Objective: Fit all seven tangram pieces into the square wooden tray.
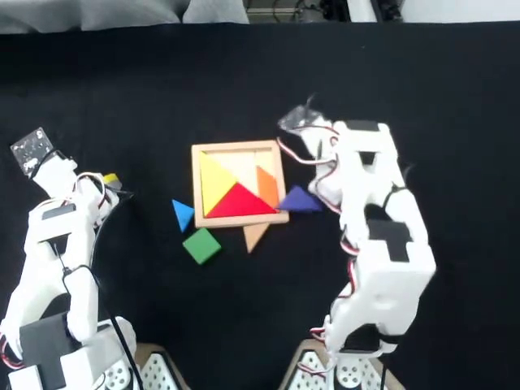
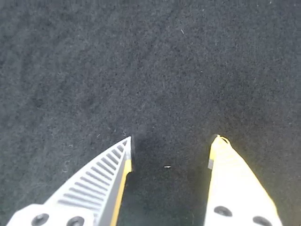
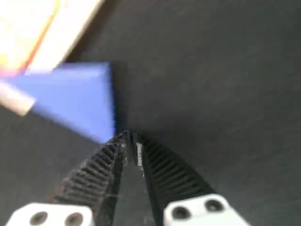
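The square wooden tray (image 1: pixel 197 185) sits mid-table and holds a yellow triangle (image 1: pixel 213 180), a red triangle (image 1: pixel 240 202) and an orange piece (image 1: pixel 266 185). A purple triangle (image 1: pixel 299 199) lies against the tray's right front corner. In the right wrist view my right gripper (image 3: pixel 130 137) is shut with nothing in it, its tips right at a corner of the purple triangle (image 3: pixel 77 104). A green square (image 1: pixel 201 245) and a tan triangle (image 1: pixel 255 236) lie loose before the tray, and a blue triangle at its left side. My left gripper (image 2: pixel 171 143) is open over bare cloth at the far left (image 1: pixel 112 184).
A black cloth (image 1: pixel 244 89) covers the table. The tray's pale rim (image 3: pixel 70 28) is close beside the right gripper. The right arm's body (image 1: pixel 382 236) stands right of the tray. Open cloth lies behind the tray and between the loose pieces and the left arm.
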Tool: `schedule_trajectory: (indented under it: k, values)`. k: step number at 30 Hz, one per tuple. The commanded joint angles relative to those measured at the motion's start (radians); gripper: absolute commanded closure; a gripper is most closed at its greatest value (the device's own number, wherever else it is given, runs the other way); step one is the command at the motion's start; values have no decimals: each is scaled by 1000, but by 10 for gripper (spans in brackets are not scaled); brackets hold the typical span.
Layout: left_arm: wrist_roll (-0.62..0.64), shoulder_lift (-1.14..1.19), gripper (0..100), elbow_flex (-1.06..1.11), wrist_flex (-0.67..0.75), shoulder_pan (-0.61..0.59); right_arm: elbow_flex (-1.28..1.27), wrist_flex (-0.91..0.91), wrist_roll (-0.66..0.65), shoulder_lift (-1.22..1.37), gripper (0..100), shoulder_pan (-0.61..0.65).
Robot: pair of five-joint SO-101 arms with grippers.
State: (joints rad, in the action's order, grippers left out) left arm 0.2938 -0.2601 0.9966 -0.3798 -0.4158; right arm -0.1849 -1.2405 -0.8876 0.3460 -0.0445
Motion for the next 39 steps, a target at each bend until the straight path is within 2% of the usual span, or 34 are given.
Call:
schedule_trajectory:
  k: [1,7,10,13,16,20,29,34,39]
  values:
    - [2,-6,737,-58,17,13,-81,-61,-123,-179,984,-3]
    - [2,-6,737,-56,17,13,-260,41,-161,-460,982,-37]
    - [2,-6,737,-56,17,13,-335,91,-155,-536,967,15]
    - [2,-6,737,-54,17,13,-369,107,-103,-555,833,101]
    - [2,-6,737,-53,15,12,-367,107,-120,-529,705,172]
    - [2,-6,737,-53,15,12,-352,107,-272,-432,722,236]
    - [2,-6,737,-56,18,12,-41,31,-295,-74,698,210]
    - [0,-6,737,-58,20,12,96,-71,-298,-36,700,209]
    - [0,-6,737,-59,20,12,131,-58,-339,-8,700,193]
